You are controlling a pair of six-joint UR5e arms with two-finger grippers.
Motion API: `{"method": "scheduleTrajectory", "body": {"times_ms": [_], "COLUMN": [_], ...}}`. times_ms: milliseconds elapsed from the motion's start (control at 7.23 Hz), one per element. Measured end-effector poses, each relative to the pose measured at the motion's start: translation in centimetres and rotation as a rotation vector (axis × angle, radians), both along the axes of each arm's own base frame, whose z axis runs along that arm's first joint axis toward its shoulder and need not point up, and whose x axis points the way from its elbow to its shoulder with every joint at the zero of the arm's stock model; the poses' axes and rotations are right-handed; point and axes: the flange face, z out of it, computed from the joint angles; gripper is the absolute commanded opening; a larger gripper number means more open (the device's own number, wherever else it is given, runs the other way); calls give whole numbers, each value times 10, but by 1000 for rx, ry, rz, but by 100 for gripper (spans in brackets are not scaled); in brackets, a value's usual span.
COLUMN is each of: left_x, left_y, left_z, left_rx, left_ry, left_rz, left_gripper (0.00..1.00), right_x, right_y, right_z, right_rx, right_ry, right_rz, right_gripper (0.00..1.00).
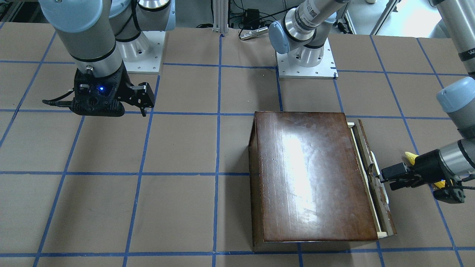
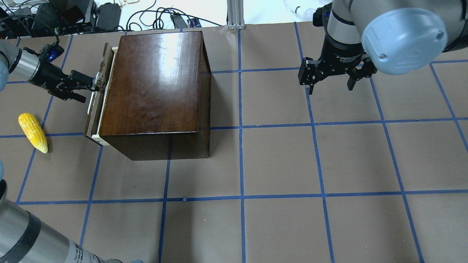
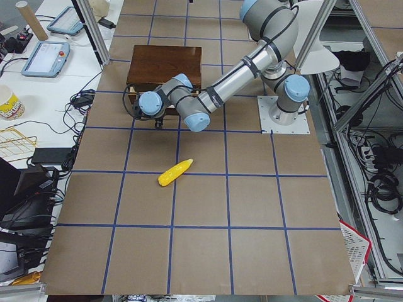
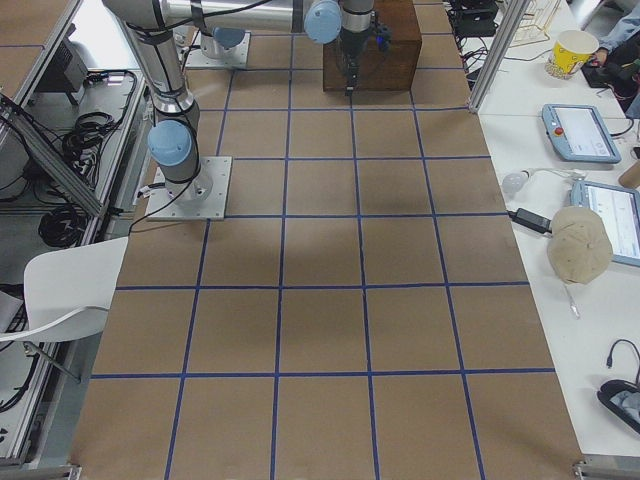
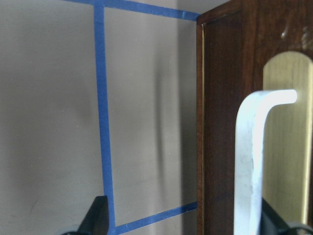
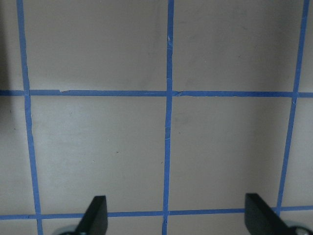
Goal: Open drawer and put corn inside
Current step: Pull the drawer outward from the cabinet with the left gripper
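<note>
Brown paper (image 2: pixel 278 160) underlies glossy wooden box (image 2: pixel 153 80), tapered corn (image 2: pixel 33 132).

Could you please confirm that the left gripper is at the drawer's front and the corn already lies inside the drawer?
Not quite: the corn lies on the table beside the box, not inside the drawer, as the overhead exterior view shows. The left gripper is indeed at the drawer's front.

Brown paper desk (image 2: pixel 278 160) gridded with blue tape.
A glossy dark brown wooden box (image 2: pixel 153 80) stands on it; a yellow toy corn cob (image 2: pixel 33 132) lies nearby, not touching it.
</note>
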Motion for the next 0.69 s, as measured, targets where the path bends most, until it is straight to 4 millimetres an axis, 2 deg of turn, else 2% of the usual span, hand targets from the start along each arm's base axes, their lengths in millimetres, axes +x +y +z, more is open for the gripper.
{"method": "scheduleTrajectory", "body": {"times_ms": [692], "left_x": [20], "left_y": [5], "left_z": [2], "left_rx": [-6], "left_ry": [-9], "left_rz": [34], "left_gripper": [100], "right_x": [0], "right_y": [0], "right_z": [0], "right_rx": [0], "right_ry": [0], "right_rz": [0], "right_gripper": [100]}}
